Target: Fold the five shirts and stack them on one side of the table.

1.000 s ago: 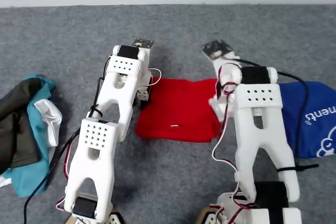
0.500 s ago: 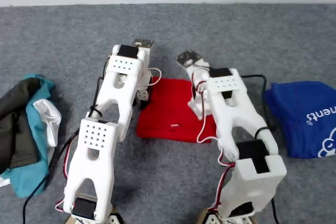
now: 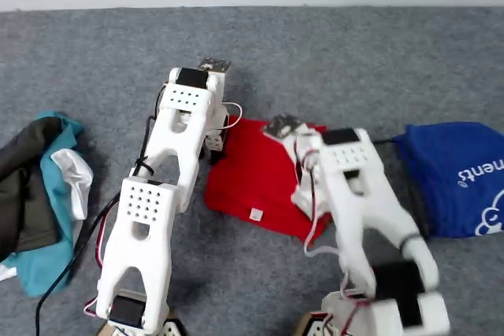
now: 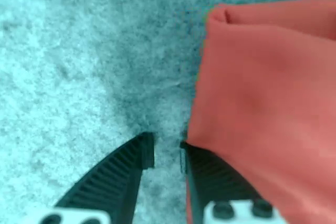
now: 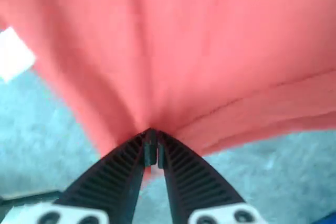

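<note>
high view: a red shirt (image 3: 252, 175) lies folded at the centre of the frame on the grey carpeted table (image 3: 354, 45). its outline is skewed, and a white tag (image 3: 256, 214) shows near its lower edge. the left arm (image 3: 169, 155) stands over the shirt's left edge, and the right arm (image 3: 354, 186) covers its right part. a blue shirt (image 3: 457, 179) lies at the right edge of the frame, beyond the right arm. a heap of garments (image 3: 35, 194), dark, teal and white, lies at the left edge, well apart from both arms.

left wrist view: the left gripper (image 4: 167, 150) is low over the carpet at the border of the red shirt. its claw stands slightly apart, with bare carpet showing in the narrow gap. one finger touches the cloth's edge and the other is clear of it.

right wrist view: the right gripper (image 5: 151, 145) has its claw together, clamped on a pinch of the red shirt. creases fan out across the cloth from the closed tips, and the tag lies at the upper left of the frame.
</note>
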### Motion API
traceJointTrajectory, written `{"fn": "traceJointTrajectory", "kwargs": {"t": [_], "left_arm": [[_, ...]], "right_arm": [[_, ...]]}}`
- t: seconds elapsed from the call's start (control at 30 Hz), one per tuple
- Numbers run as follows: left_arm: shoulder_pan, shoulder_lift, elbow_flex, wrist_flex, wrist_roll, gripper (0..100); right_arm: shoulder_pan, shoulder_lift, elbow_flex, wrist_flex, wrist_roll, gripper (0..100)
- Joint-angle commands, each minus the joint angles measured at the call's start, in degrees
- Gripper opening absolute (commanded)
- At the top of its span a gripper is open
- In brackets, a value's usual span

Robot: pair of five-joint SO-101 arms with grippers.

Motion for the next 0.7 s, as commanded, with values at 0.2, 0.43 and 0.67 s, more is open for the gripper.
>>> {"fn": "traceJointTrajectory", "kwargs": {"t": [0.2,0.43,0.67], "left_arm": [[-0.18,0.88,-1.89,0.70,0.79,10],[-0.18,0.79,-1.89,0.70,0.79,10],[-0.26,-0.62,-3.21,0.70,0.79,10]], "right_arm": [[10.07,-12.79,2.37,-10.59,0.26,0.9],[10.24,0.13,1.49,-28.88,-5.54,1.1],[10.15,19.91,-11.87,-34.68,-6.86,0.9]]}}
